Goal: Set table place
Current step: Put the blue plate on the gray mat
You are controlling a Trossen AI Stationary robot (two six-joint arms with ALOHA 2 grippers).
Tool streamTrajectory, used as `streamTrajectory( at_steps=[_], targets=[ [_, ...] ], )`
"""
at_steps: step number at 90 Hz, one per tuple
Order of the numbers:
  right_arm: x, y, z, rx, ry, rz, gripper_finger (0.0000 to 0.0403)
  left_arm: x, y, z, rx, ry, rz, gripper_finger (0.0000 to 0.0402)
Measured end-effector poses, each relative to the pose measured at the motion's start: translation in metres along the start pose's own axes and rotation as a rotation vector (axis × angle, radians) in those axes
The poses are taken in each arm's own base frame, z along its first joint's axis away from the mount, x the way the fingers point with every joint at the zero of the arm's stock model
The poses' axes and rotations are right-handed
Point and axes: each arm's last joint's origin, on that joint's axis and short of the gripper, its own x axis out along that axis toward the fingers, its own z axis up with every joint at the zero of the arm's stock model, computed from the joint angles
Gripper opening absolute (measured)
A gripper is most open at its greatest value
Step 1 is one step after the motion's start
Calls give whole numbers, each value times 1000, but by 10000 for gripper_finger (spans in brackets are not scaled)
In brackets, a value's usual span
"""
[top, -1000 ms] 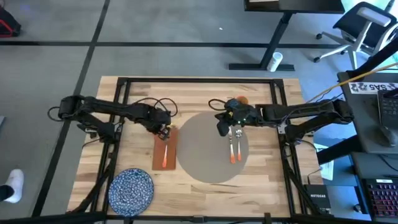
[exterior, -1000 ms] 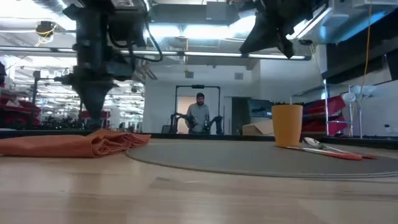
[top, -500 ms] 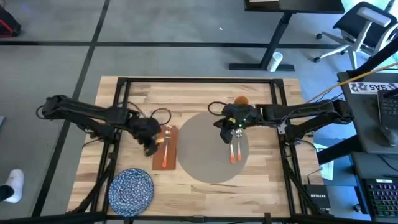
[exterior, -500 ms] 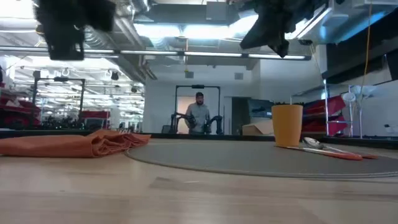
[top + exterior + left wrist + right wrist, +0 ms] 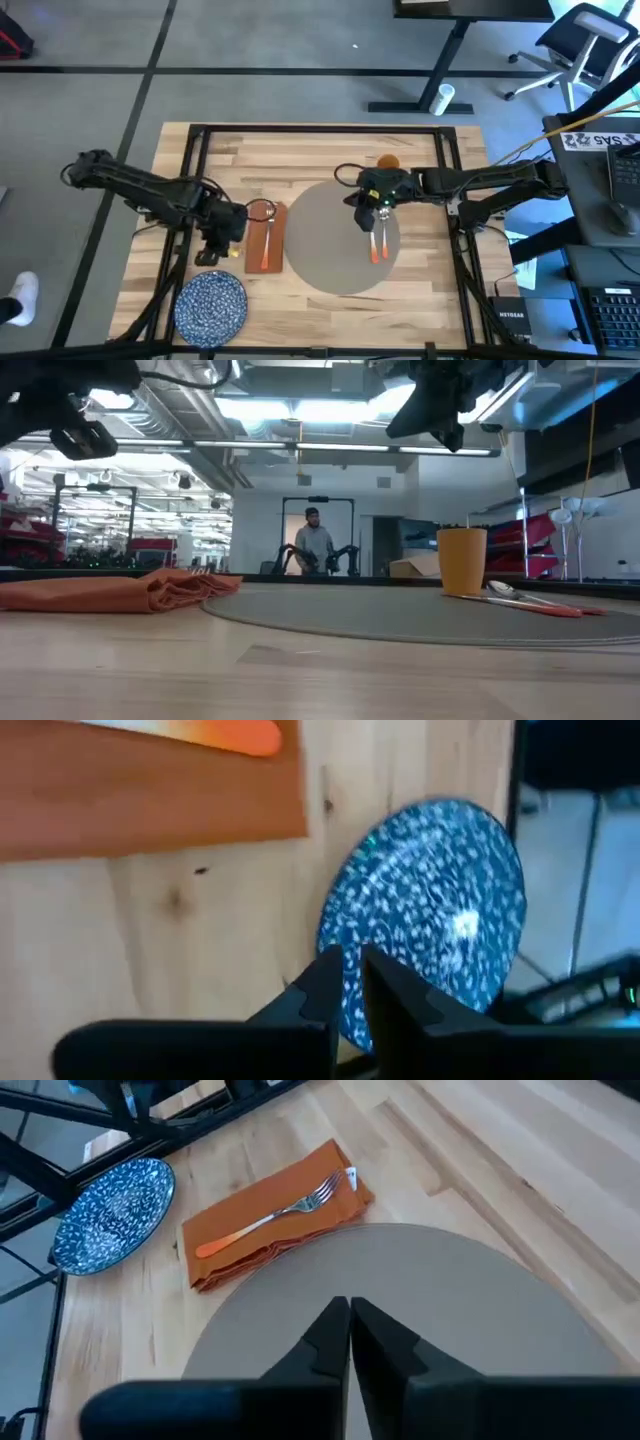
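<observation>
Readable only: "NETGEAR" in white on the black box (image 5: pixel 512 317) at the table's right edge; other markings illegible.

— Where is open room on the worktop (image 5: pixel 330 150)?

— The far strip of planks lies bare; so does the near right corner; the middle and near part of the place (image 5: pixel 330 255) are free too.

— And what blocks?

— The napkin (image 5: pixel 265 238) with a fork (image 5: pixel 267 232) beside the place; the blue plate (image 5: pixel 212 304) at the near left corner; the cup (image 5: pixel 388 160) and cutlery (image 5: pixel 377 238) under the right hand (image 5: pixel 377 207); the black frame rails (image 5: pixel 448 160) along the edges.
</observation>
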Motion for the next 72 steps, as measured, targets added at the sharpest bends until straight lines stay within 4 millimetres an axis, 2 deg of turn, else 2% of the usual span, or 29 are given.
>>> streamTrajectory(
  at_steps=[17,34,56,72],
  targets=[
    [0,0,0,22,0,2,1,13,3,5,154,85,-44,60],
    [0,0,0,28,-1,3,1,30,9,13,257,162,-59,65],
    [0,1,0,30,8,21,1,66,23,3,149,257,-166,66],
    [0,1,0,34,9,23,1,71,25,6,137,215,-165,69]
  ],
)
